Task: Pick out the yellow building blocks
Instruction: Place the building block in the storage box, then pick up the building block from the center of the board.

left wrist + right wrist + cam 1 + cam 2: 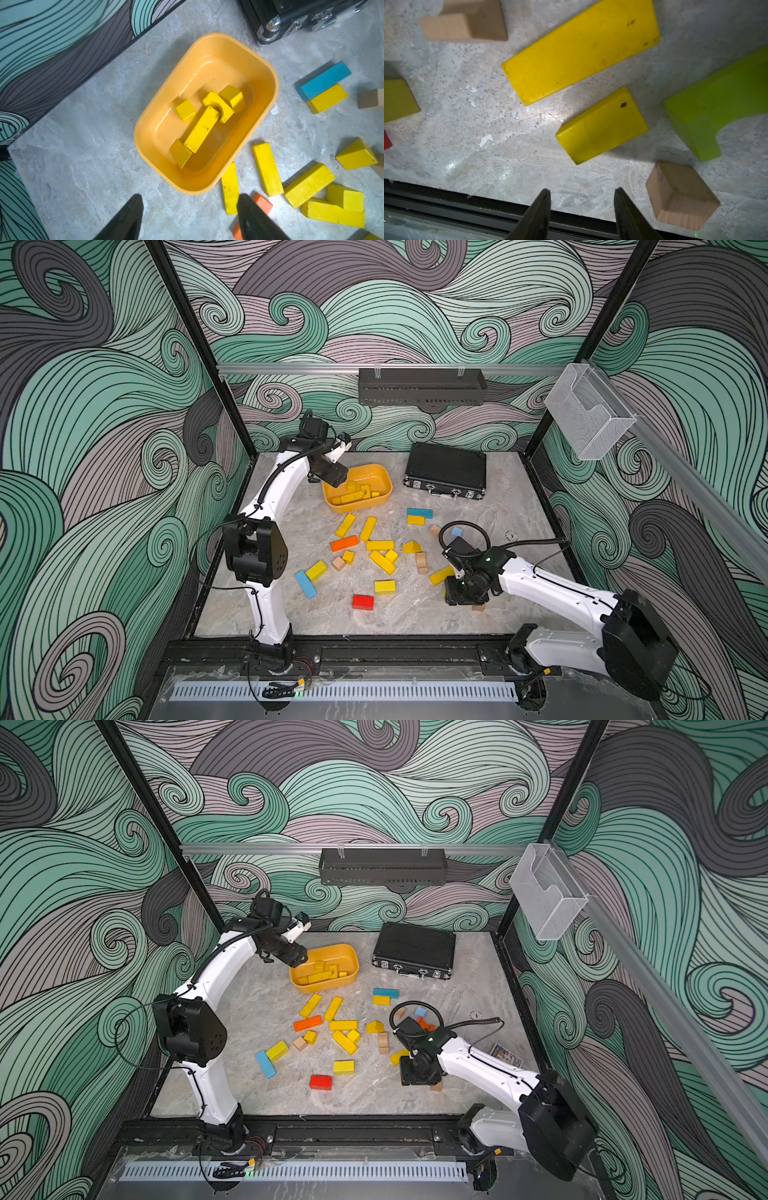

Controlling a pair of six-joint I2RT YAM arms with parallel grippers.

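Right tool (582, 190) released, left tool (189, 196) released near tub (218, 62), five yellow blocks (201, 129) inside, black case (446, 468) shut

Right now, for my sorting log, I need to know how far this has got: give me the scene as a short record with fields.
Left gripper: open, empty, above the tub's edge
Right gripper: open, empty, low over the table near a yellow brick
In tub: five yellow blocks
On table: many loose yellow blocks
Other colours: orange bar, red block, blue bar, green arch, plain wooden block
Back of table: black case
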